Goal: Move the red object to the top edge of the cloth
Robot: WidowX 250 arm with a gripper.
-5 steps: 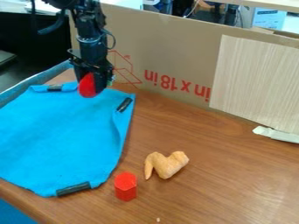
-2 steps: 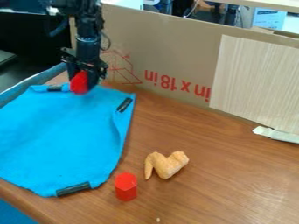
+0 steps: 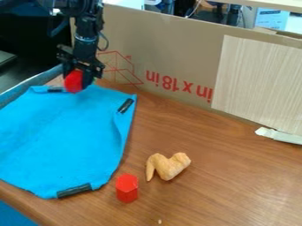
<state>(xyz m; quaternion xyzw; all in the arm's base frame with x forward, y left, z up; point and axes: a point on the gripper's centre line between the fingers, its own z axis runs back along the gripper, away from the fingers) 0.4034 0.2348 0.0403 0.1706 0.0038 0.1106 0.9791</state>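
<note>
One wooden surface [image 3: 194,128] carries one blue cloth [image 3: 59,132], with one cardboard panel [image 3: 171,53] behind the cloth. At the cloth's top edge, one gripper [image 3: 78,83] is closed around one red object [image 3: 73,81]; whether that touches the cloth, I cannot tell. Three black clips [image 3: 126,106] sit along the cloth's edges. Right of the cloth are one toy chicken wing [image 3: 169,167] and one red hexagonal block [image 3: 126,189], the block nearer.
</note>
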